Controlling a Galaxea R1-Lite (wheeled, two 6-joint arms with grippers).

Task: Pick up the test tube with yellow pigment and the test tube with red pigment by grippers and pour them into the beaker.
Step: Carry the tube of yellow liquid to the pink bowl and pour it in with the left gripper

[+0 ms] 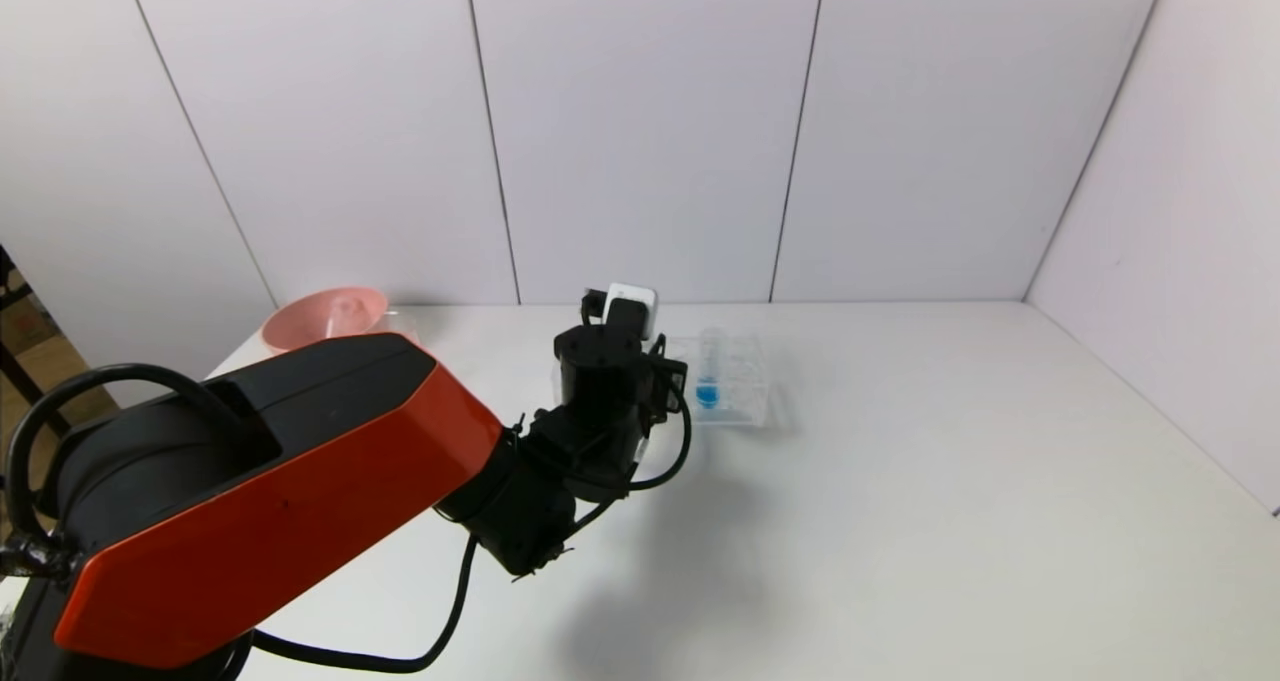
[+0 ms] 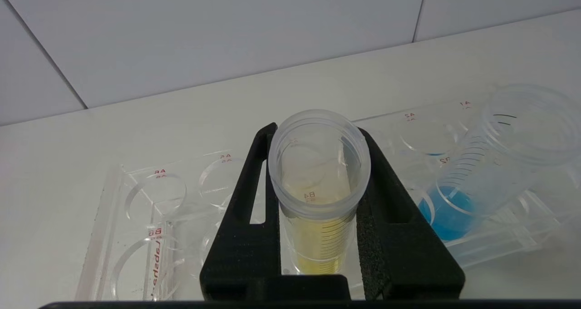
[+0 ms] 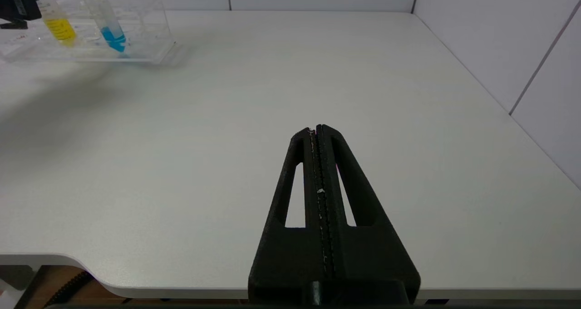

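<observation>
left gripper (image 2: 317, 164): clamped on yellow tube (image 2: 317, 209), over the rack (image 2: 150, 218)
right gripper (image 3: 317, 129): fingers pressed together, holding nothing, above table (image 3: 227, 118)

Pink bowl (image 1: 325, 317), blue-liquid tube (image 1: 709, 369) in rack (image 1: 745, 381)

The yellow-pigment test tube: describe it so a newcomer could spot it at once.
On the white table near the back wall stands a clear tube rack. The test tube with yellow pigment stands in it, between the fingers of the left gripper. Its neighbour, the blue-liquid tube, leans ungripped.
</observation>
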